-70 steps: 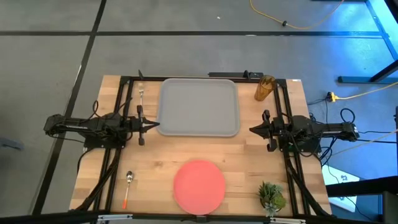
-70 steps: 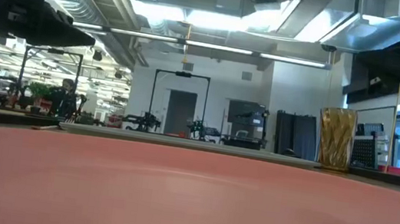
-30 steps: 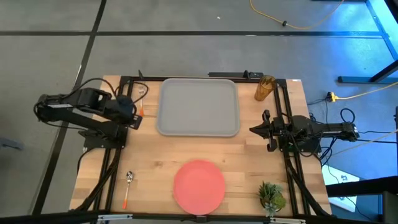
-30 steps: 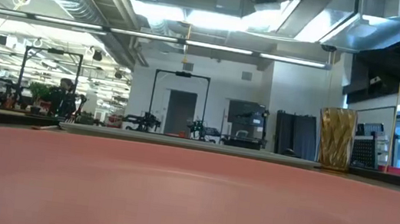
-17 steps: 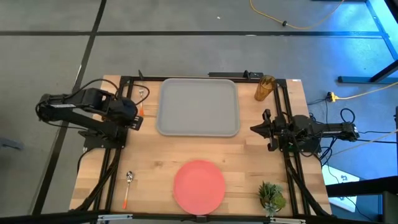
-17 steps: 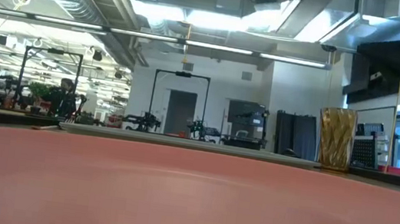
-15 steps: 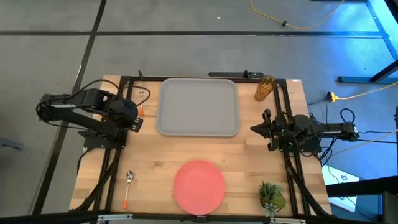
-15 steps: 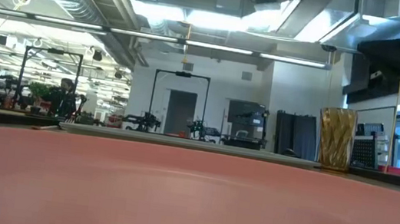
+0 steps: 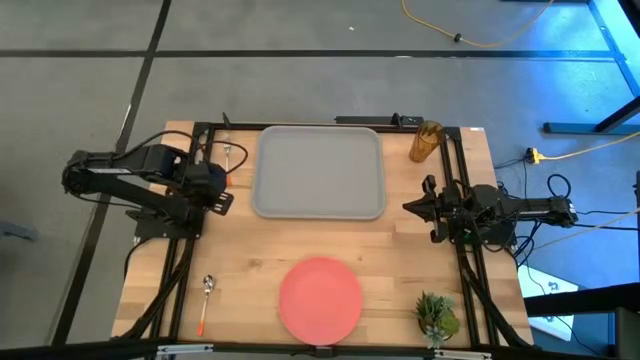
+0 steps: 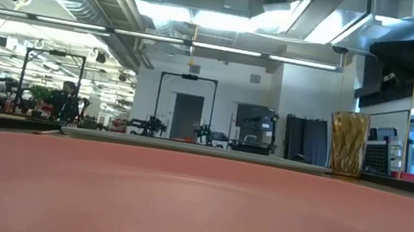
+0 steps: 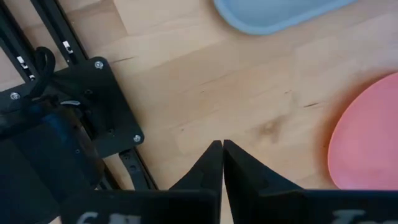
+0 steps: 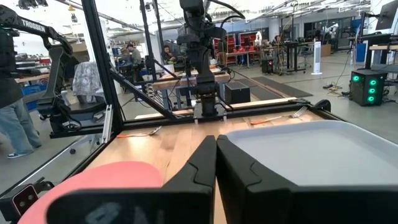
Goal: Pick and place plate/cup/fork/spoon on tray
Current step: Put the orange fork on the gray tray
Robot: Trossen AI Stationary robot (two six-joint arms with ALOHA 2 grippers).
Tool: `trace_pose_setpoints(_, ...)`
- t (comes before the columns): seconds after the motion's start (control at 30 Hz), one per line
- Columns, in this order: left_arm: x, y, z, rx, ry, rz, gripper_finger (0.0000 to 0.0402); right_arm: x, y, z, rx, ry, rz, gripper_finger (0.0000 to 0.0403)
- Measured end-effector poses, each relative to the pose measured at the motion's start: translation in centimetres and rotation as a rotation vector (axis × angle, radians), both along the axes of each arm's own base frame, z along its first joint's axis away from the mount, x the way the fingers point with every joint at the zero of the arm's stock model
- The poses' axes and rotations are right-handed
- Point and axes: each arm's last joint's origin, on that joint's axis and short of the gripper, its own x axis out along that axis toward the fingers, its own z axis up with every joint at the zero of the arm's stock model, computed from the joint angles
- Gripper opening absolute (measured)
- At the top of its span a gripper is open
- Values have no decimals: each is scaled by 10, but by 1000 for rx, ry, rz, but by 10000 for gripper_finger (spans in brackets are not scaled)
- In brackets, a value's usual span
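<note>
The coral-red plate (image 9: 320,298) lies flat near the table's front edge and fills the bottom of the low view (image 10: 194,210). The grey tray (image 9: 320,172) lies at the far middle. The amber cup (image 9: 425,141) stands upright to the tray's right. The fork (image 9: 228,155) lies left of the tray, and my left arm covers part of its handle. The spoon (image 9: 205,298) lies at the near left. My left gripper (image 9: 222,202) is shut and points down over bare wood left of the tray (image 11: 222,146). My right gripper (image 9: 408,208) is shut and level, right of the tray (image 12: 216,138).
A small green plant (image 9: 436,315) stands at the near right corner. Black frame rails (image 9: 190,250) run along both table sides. Bare wood (image 9: 320,240) lies between tray and plate. People show in the room beyond the table.
My left gripper has gone a little to the left and up, its fingers still shut and pointing down. Nothing on the table has moved.
</note>
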Motion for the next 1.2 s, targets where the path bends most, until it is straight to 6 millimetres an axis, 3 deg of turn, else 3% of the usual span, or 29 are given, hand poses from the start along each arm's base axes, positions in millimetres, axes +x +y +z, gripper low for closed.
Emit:
trace_pose_setpoints(0.27, 1, -1, 0, -17, 2, -53, 30, 0, 0, 0, 0, 0, 0, 12)
trace_pose_setpoints(0.47, 7, 3, -5, 6, 66, 0, 59, 0, 0, 0, -3, 0, -1, 12)
trace_pose_setpoints(0.6, 13, 12, -8, 107, 95, 76, 73, 0, 0, 0, -4, 1, -1, 12)
trace_pose_setpoints(0.8, 20, 37, -14, 223, 159, 338, 76, 0, 0, 0, -3, 1, -1, 12)
trace_pose_setpoints(1.0, 20, 74, -43, 285, 279, 536, 76, 0, 0, 0, -4, -1, -2, 12)
trace_pose_setpoints(1.2, 23, 111, -89, 254, 158, 475, 77, 0, 0, 0, 0, -5, -2, 12)
